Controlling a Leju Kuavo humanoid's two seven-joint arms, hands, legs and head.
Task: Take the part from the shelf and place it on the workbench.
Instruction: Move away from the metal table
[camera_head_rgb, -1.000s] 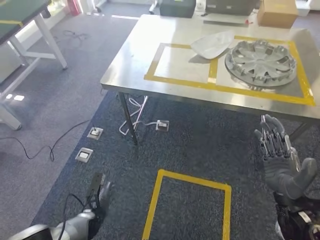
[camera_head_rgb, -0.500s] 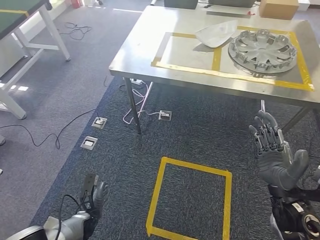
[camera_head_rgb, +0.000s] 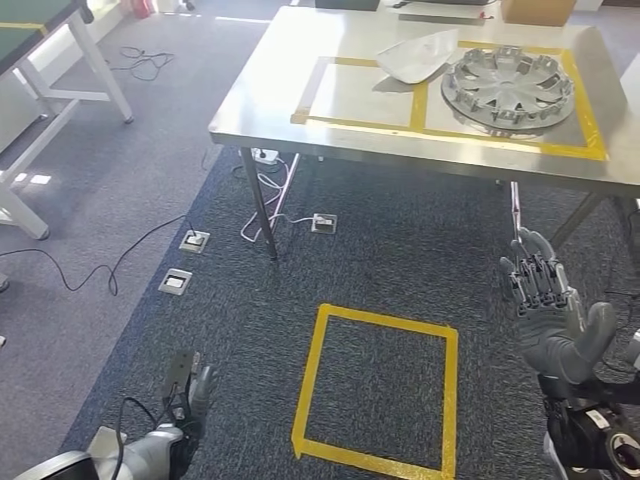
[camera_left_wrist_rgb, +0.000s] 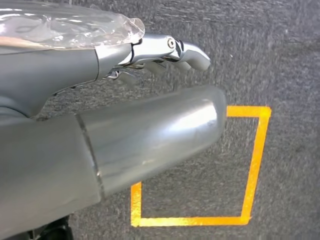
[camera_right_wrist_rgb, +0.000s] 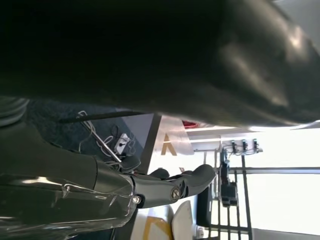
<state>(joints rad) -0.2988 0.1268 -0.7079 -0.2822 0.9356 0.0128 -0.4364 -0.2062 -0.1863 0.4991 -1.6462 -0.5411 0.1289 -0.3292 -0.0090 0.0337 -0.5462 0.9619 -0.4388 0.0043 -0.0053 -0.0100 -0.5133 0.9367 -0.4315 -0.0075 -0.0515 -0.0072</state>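
Right hand (camera_head_rgb: 555, 315): raised upright with fingers slightly curled, nothing held or touched.

Left hand (camera_head_rgb: 189, 395): hung low over the carpet, fingers slightly curled and close together in the left wrist view, nothing held.

Wheel cover (camera_head_rgb: 507, 88): grey, spoked, laid flat on the metal workbench (camera_head_rgb: 256, 105), well ahead of and above the right hand, inside the right-hand cell of the yellow tape frame (camera_head_rgb: 426, 135).

Pale curved panel (camera_head_rgb: 419, 58): laid just beside the wheel cover, on its left, across the tape divider.

Yellow tape square (camera_head_rgb: 377, 385): marked on the carpet between the two hands.
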